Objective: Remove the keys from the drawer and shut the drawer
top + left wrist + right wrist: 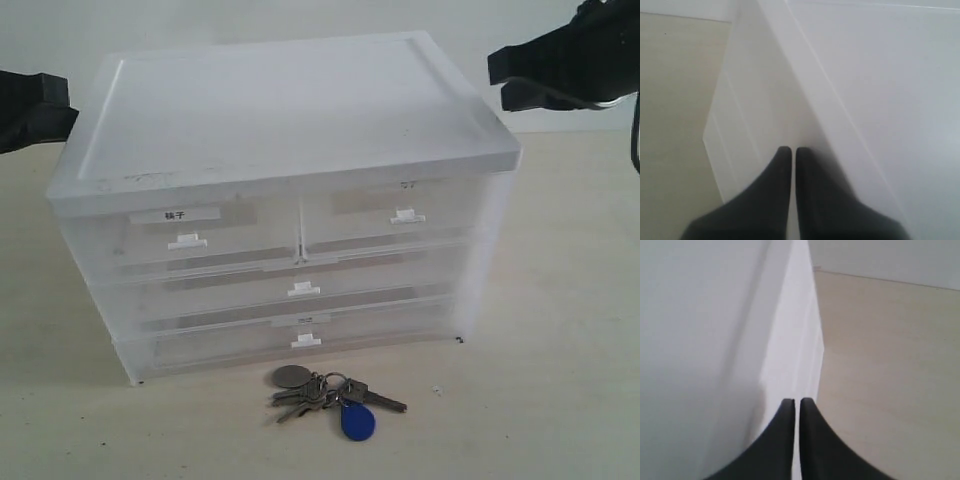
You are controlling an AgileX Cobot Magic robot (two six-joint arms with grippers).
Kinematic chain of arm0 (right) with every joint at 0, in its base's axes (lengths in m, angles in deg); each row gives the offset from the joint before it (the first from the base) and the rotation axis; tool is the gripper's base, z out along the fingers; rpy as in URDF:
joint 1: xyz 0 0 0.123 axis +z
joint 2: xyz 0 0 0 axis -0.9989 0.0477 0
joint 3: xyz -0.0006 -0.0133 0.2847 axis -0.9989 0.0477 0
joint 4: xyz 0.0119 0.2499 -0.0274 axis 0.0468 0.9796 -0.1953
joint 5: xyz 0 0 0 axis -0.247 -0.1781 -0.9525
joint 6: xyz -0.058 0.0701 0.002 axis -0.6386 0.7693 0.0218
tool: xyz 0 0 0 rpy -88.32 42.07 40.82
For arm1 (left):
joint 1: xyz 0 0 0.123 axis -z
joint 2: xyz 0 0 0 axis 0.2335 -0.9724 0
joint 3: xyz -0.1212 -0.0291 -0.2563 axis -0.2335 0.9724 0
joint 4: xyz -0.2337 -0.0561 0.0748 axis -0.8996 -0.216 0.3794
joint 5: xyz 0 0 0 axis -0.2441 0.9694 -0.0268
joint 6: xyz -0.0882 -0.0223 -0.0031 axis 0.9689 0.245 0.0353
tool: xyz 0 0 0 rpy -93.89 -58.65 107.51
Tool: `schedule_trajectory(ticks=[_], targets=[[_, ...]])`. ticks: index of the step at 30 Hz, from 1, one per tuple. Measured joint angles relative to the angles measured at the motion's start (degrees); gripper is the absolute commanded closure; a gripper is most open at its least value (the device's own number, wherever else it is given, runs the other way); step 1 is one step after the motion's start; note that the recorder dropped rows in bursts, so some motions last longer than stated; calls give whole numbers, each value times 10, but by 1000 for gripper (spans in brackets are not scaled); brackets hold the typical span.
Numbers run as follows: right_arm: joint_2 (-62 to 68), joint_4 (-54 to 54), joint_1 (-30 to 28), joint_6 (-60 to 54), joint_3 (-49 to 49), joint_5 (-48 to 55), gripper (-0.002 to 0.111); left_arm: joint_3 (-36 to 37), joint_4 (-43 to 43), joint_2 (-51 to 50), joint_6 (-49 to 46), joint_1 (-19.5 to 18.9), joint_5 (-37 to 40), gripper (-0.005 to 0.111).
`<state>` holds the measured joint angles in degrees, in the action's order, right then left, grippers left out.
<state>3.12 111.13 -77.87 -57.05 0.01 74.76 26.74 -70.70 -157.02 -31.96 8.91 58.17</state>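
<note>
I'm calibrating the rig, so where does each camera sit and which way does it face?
Exterior: in front of and slightly above the drawer cabinet, facing its fronts and the keys on the table; the left arm and right arm show at the edges.
Left wrist: behind the shut left claw, looking along the cabinet's top edge.
Right wrist: behind the shut right claw, along the opposite top edge.
Shared: every view shows the cabinet.

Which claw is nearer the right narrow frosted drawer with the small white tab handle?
Right. The right claw hovers off the frosted plastic cabinet's upper right corner, above that drawer; the left claw hangs off the cabinet's opposite, left side.
</note>
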Motion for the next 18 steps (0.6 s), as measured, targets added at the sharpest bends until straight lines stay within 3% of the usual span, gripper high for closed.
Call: schedule_trajectory(ticks=[9,18], targets=[[23,-15,22,-4,0,-13,108,-11,3,-25,0,46,-59,102],[27,-42,38,-2,-1,26,108,-41,14,-38,-1,47,-65,102]])
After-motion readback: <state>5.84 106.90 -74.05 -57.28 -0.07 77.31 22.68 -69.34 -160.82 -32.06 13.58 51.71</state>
